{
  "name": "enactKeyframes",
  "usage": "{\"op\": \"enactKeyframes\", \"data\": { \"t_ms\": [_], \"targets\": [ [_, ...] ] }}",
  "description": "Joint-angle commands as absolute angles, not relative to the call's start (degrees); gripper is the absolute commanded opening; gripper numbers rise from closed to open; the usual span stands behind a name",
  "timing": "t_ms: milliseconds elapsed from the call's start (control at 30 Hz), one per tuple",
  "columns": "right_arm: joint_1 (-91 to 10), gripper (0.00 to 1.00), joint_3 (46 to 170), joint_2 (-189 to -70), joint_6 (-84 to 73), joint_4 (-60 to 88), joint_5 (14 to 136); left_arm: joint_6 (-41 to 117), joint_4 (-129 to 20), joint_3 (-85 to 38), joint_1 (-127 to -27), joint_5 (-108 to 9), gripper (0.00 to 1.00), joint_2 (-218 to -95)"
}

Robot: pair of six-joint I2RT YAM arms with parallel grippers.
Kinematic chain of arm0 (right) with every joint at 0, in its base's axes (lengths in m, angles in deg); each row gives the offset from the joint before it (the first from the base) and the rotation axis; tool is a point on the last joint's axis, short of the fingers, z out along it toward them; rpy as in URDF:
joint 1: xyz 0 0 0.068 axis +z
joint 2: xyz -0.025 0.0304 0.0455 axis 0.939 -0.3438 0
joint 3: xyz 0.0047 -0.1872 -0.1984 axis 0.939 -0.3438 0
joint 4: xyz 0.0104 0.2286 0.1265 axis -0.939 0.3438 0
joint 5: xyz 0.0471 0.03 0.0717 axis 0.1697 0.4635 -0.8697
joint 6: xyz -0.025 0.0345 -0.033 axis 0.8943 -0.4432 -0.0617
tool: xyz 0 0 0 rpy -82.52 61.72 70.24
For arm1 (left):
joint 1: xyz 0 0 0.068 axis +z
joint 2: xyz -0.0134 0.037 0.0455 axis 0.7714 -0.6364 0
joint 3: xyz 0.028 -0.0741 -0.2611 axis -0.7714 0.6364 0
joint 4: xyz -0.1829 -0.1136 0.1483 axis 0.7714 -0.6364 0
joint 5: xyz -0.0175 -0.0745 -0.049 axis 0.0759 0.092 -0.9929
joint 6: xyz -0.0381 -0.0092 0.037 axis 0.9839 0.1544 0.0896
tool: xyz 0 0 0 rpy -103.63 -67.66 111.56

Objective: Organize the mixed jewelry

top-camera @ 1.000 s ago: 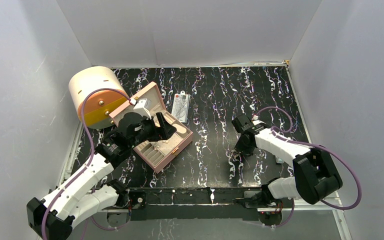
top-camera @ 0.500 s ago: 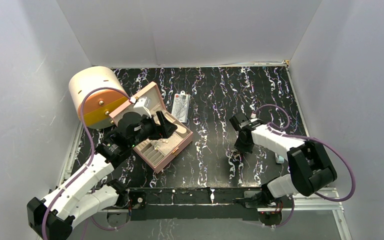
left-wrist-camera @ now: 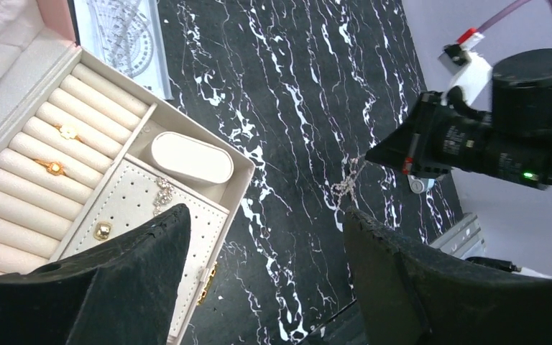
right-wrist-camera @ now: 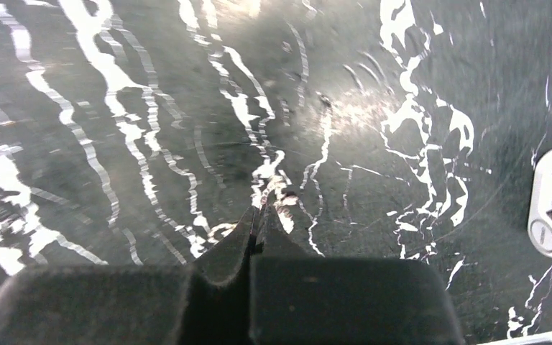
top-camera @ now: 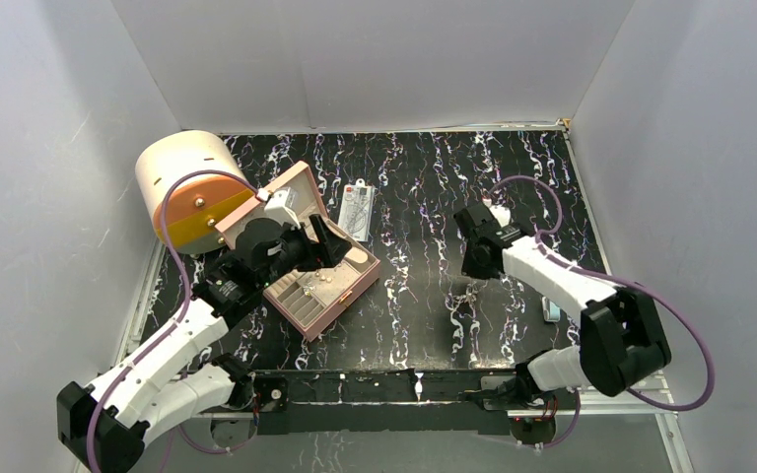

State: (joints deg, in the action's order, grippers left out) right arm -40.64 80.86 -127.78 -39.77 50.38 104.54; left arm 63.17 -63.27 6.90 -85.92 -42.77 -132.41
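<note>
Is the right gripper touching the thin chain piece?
Touching. The left wrist view shows the chain piece hanging straight from the closed tip of the right gripper; the right wrist view shows its fingers pressed together.

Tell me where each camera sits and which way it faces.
Top: above and behind, facing down at the table; both arms show.
Left wrist: over the jewelry box, facing the right end effector; the open left end effector shows.
Right wrist: low, facing the table; the right end effector, shut on a chain, shows.
Shared: top and left wrist show the box.
</note>
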Motion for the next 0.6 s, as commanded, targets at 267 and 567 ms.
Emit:
{"op": "enactKeyframes", "data": {
  "t_ms": [267,567],
  "targets": [
    [-39.8,0.00,91.8,-119.2,-15.8,45.8,87.5,64.0,-61.1,3.1,-86.1,-36.8,0.75,-137.4],
    [-39.1,0.00,98.4,-117.9,-8.1,41.6,69.8,57.9,-60.7,-5.3,-84.2,-46.8,0.71,-144.4]
  ]
}}
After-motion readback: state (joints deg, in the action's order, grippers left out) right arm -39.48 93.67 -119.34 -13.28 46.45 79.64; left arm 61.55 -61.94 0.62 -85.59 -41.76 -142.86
